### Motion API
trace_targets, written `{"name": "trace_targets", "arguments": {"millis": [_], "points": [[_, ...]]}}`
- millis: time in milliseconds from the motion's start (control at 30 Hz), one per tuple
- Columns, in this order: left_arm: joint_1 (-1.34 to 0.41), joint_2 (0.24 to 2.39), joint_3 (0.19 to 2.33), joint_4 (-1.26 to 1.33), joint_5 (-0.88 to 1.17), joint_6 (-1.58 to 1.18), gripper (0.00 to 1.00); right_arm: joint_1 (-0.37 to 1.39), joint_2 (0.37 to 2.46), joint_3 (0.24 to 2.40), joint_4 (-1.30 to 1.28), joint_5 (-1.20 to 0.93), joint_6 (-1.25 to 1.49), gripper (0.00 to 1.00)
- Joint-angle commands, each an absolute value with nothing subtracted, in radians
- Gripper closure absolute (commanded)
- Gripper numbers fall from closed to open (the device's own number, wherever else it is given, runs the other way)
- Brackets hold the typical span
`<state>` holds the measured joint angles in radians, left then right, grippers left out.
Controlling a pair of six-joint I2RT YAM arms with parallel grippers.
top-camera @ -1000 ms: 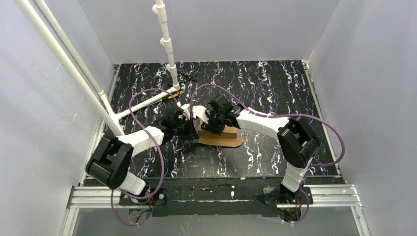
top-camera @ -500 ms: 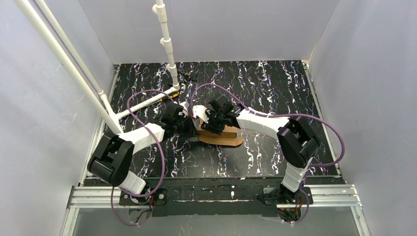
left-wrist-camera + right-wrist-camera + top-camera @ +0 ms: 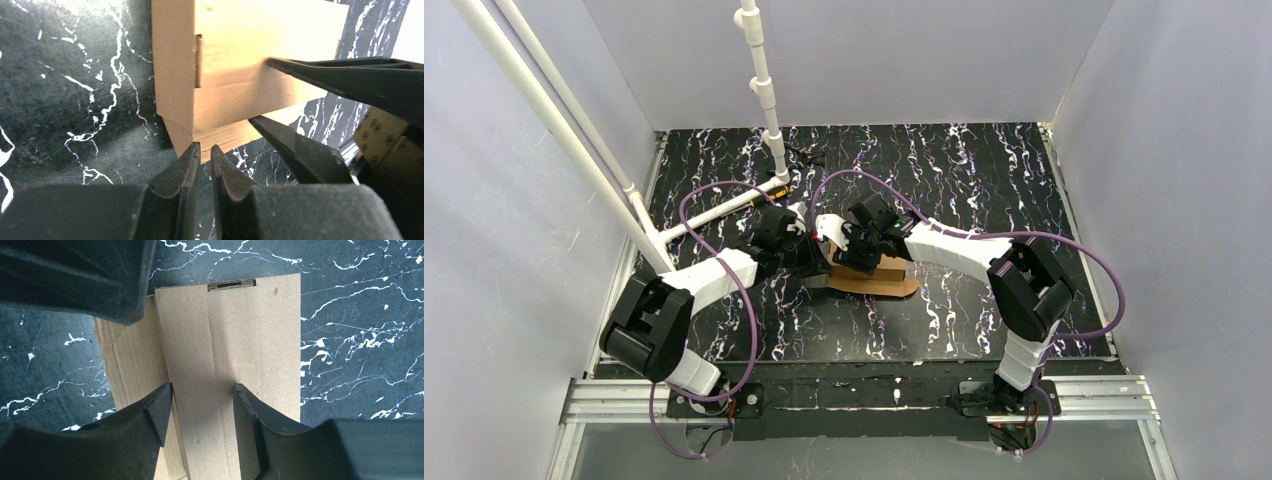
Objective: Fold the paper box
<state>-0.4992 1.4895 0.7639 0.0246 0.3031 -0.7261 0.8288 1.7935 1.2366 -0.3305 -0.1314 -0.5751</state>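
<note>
Left pincer (image 3: 205, 150) edged farther out, now at corner of paper box (image 3: 235, 330), tips barely parted, empty. Box mid-desk (image 3: 360, 315). Right pincer (image 3: 202, 395) spread, tips resting on panel. Judgement: hold panel steady, push wall squarely, spare corner.

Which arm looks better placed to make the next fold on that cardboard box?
Probably the left. The left gripper is barely open, holds nothing, and sits at the paper box's nearest corner, free to push a side. The right gripper is open with its tips against a flat panel, seemingly steadying it.
</note>
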Motion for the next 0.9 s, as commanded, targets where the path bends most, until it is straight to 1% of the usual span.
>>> {"name": "trace_targets", "arguments": {"millis": [0, 133, 233, 367, 467, 533, 667, 733, 867], "points": [[-0.498, 1.428, 0.806, 0.015, 0.320, -0.716, 0.86, 0.831, 1.861, 1.221, -0.411, -0.168, -0.546, 0.44], [-0.498, 1.416, 0.807, 0.006, 0.321, -0.710, 0.85, 0.831, 1.859, 1.222, -0.413, -0.167, -0.545, 0.44], [-0.498, 1.388, 0.804, -0.041, 0.298, -0.692, 0.81, 0.831, 1.858, 1.223, -0.413, -0.168, -0.546, 0.43], [-0.494, 1.316, 0.780, -0.092, 0.238, -0.656, 0.75, 0.831, 1.861, 1.223, -0.414, -0.170, -0.546, 0.43], [-0.490, 1.249, 0.731, -0.096, 0.218, -0.648, 0.74, 0.831, 1.861, 1.223, -0.414, -0.170, -0.545, 0.43], [-0.489, 1.211, 0.674, -0.076, 0.234, -0.663, 0.77, 0.831, 1.862, 1.223, -0.414, -0.170, -0.546, 0.43], [-0.486, 1.202, 0.598, -0.011, 0.315, -0.712, 0.89, 0.831, 1.865, 1.223, -0.416, -0.170, -0.545, 0.43], [-0.486, 1.216, 0.565, 0.051, 0.349, -0.742, 0.94, 0.831, 1.866, 1.224, -0.416, -0.172, -0.546, 0.43], [-0.491, 1.273, 0.546, 0.078, 0.385, -0.797, 0.96, 0.831, 1.867, 1.224, -0.417, -0.172, -0.546, 0.43]]}}
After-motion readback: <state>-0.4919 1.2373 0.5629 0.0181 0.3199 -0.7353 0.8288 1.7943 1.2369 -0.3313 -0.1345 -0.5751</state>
